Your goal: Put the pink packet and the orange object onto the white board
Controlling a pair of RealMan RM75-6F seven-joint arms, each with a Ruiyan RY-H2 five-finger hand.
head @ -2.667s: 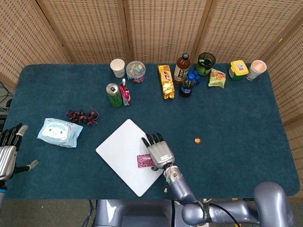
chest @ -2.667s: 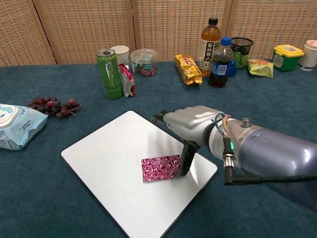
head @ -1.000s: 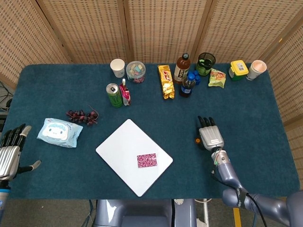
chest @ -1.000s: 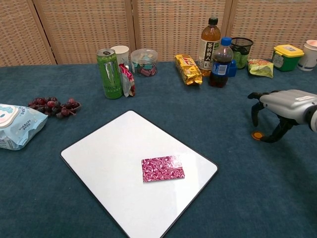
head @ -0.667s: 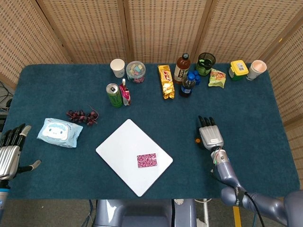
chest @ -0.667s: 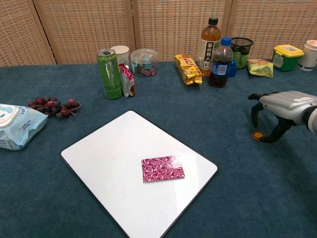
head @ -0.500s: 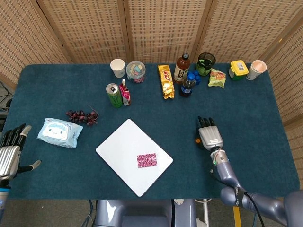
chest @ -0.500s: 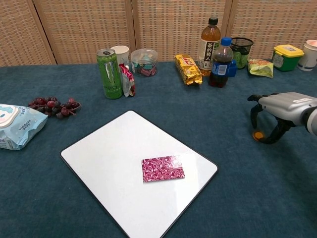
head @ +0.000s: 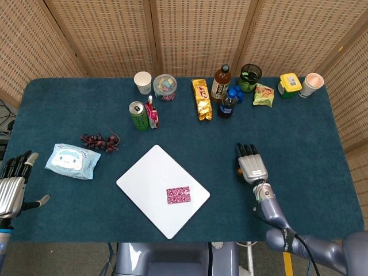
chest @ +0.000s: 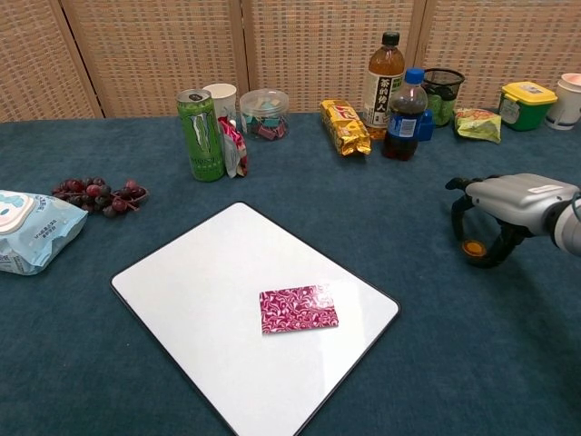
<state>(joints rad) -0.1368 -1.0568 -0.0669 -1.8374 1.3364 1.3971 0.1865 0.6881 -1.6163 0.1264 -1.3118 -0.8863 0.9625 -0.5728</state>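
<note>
The pink packet (head: 179, 195) lies flat on the white board (head: 147, 172), near its right corner; the chest view shows the packet (chest: 299, 309) and the board (chest: 195, 282) too. Right of the board, my right hand (chest: 508, 204) reaches down over the small orange object (chest: 472, 247). Its fingers and thumb curl round the orange object and pinch it at table level. From the head view the right hand (head: 252, 165) covers almost all of that object. My left hand (head: 11, 184) hovers at the table's left edge with fingers apart, holding nothing.
A blue wipes pack (head: 72, 161) and grapes (head: 99, 140) lie left of the board. Along the back stand a green can (chest: 201, 134), paper cup (head: 142, 81), clip jar (chest: 264, 111), gold snack bag (chest: 345, 126), two bottles (chest: 403, 102), and more containers at the far right.
The right hand left the packet on the board, crossed to the orange object, and has now shifted slightly left while its fingers closed round it. The left hand has not moved.
</note>
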